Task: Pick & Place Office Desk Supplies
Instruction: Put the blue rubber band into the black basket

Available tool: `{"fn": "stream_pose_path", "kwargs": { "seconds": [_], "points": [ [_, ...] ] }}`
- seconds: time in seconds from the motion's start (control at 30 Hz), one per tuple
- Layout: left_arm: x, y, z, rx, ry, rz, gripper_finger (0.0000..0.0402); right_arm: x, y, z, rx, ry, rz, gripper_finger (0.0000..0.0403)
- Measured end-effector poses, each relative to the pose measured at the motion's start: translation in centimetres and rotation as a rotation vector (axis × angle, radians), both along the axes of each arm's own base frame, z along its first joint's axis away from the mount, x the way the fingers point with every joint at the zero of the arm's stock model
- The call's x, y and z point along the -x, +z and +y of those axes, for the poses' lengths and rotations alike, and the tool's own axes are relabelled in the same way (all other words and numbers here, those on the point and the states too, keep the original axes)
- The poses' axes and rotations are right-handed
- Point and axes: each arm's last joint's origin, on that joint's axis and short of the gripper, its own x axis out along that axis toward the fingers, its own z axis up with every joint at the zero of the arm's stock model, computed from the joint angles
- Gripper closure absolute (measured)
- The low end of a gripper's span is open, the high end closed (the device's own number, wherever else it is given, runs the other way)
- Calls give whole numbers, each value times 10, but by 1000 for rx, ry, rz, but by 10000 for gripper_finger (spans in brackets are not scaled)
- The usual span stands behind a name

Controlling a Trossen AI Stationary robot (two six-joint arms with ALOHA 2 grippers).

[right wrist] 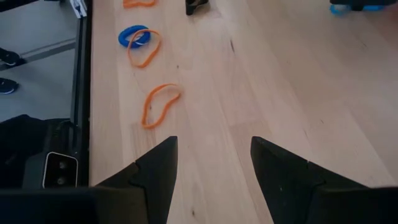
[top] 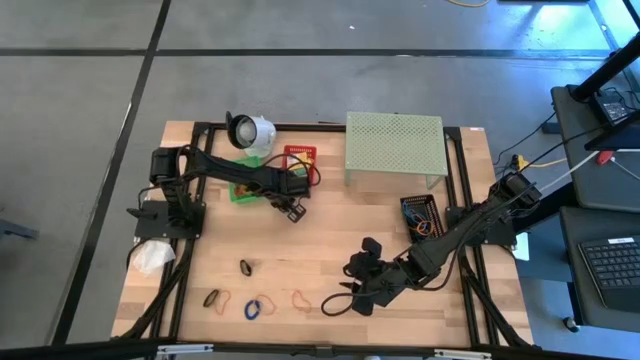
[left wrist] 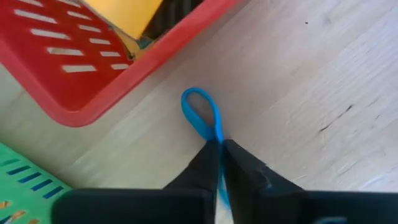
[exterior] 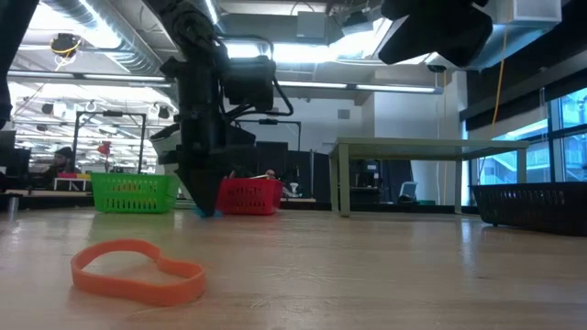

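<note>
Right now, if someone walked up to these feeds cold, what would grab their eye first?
Probably the left hand, shut on a blue rubber band on the wood beside the red basket. Next, the right hand, open above bare tabletop near the front edge, facing an orange rubber band and more loose bands past it. The pale green perforated shelf stands out at the table's back.

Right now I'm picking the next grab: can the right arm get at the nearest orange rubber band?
Probably yes. The right gripper is open, and the orange rubber band lies flat on bare table just ahead, with nothing between them.
</note>
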Motion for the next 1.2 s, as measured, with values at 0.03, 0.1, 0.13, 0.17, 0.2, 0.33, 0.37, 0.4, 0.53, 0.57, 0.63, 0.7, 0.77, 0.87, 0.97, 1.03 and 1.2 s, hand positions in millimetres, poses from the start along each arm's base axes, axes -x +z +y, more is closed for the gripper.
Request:
{"fn": "stream_pose_path", "kwargs": {
  "seconds": [0.03,0.1,0.13,0.17,0.2,0.33,0.37,0.4,0.53,0.57,0.63,0.7,0.77,0.87,0.97,1.03,1.2],
  "points": [
    [0,0,-1,-4,-10,4,393,0,0,0,1,2,-1,197],
    [1,-1,-2,-1,-22,12,397,0,0,0,9,11,-2,197],
    [1,0,-3,-1,-26,14,398,0,0,0,11,12,-2,197],
    [1,1,-4,-3,-30,13,399,0,0,0,12,13,-2,197],
    [1,1,-4,-6,-32,14,399,0,0,0,12,13,-3,197],
    [2,6,-7,-7,-41,1,399,0,0,0,11,13,-5,197],
    [2,7,-8,-3,-43,-4,399,0,1,0,10,14,-7,197],
    [3,9,-9,18,-48,-12,399,0,1,0,11,15,-8,197],
    [4,18,-13,63,-66,-50,400,-1,1,0,12,15,-9,197],
    [4,21,-14,63,-69,-62,400,-1,1,0,13,14,-10,197],
    [4,25,-17,67,-79,-81,400,-1,1,0,16,11,-12,197],
    [4,30,-22,74,-98,-105,400,-1,1,0,24,1,-21,197],
    [5,36,-28,73,-117,-124,400,-1,2,0,35,-13,-34,197],
    [7,48,-34,49,-143,-165,400,-2,2,-1,56,-18,-42,197],
    [10,63,-44,42,-187,-226,400,-3,3,-1,104,3,-59,197],
    [11,74,-52,49,-231,-287,400,-3,4,-1,172,38,-74,197],
    [14,105,-77,140,-361,-492,400,-8,10,-1,362,106,-146,197]
  ]
}}
